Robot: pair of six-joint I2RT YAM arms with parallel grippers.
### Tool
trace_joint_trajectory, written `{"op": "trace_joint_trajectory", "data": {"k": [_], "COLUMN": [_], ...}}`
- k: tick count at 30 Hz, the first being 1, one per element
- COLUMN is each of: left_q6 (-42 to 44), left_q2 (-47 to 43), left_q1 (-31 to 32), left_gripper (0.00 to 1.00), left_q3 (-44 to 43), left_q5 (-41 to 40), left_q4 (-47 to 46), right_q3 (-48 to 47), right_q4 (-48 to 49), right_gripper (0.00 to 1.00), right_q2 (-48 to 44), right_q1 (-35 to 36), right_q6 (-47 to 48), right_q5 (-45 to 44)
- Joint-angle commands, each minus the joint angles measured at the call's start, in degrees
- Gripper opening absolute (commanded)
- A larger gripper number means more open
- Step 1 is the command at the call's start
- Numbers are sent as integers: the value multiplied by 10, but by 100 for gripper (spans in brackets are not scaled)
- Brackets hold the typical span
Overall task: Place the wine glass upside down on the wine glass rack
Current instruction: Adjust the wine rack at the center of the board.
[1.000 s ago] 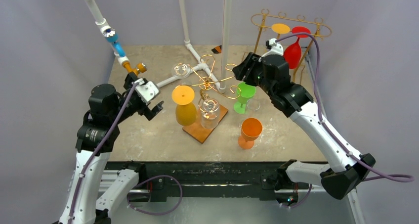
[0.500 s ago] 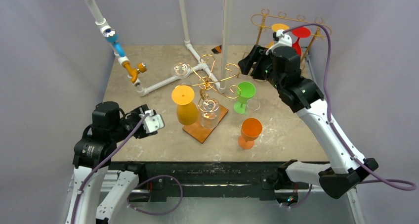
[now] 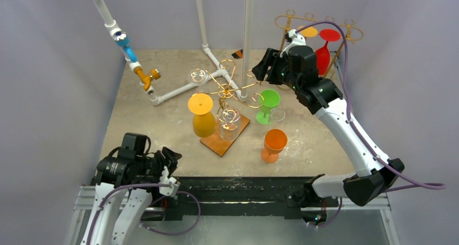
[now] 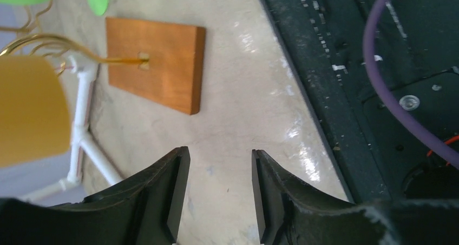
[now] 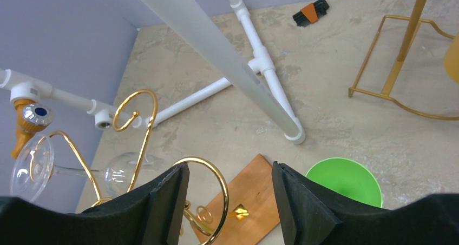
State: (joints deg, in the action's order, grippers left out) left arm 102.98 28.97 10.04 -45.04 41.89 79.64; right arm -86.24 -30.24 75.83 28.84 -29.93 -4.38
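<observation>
The left arm is folded low over the near-left edge of the tabletop [image 3: 162,126]. Its left end effector [image 3: 171,158] points across the near edge, fingers spread with nothing between them. The wrist view shows bare tabletop in the gap and the wooden base [image 4: 157,61] beyond.

The right arm reaches far across. Its right end effector [image 3: 260,72] hangs above the middle of the far side, beside the white pipe [image 5: 216,45], fingers spread and empty.

Just near of it the green wine glass [image 3: 268,100] stands upright on the tabletop, and the orange wine glass [image 3: 275,142] stands upright nearer still. A yellow wine glass [image 3: 203,120] hangs inverted on the spiral rack [image 3: 230,85] in the centre. A red wine glass [image 3: 323,55] hangs inverted on the far-right rack [image 3: 283,39].
</observation>
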Motion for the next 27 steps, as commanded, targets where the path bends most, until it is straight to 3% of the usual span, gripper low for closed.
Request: {"op": "trace_joint_trajectory", "data": {"k": [1,3,10,15,20,27], "left_q6": [398,499,508,499,435,380], "left_q2": [15,57,204,322,407,419], "left_q1": [-3,-2,82,141,174,175], "left_gripper": [51,53,57,57,57,53], "left_q3": [69,96,110,103,95,160], "left_q5": [67,65,26,-5,-26,-56], "left_q4": [25,24,-115,-225,-335,-493], "right_q3": [-6,-4,12,20,20,25], "right_q4": [34,37,46,49,49,52], "right_gripper": [65,65,64,63,60,53], "right_q2": [-7,-7,-19,-25,-28,-30], "right_q1": [-2,-2,-2,-2,-2,-2], "right_q6": [9,6,-2,-6,-7,-7], "right_q5": [14,15,12,12,18,27]}}
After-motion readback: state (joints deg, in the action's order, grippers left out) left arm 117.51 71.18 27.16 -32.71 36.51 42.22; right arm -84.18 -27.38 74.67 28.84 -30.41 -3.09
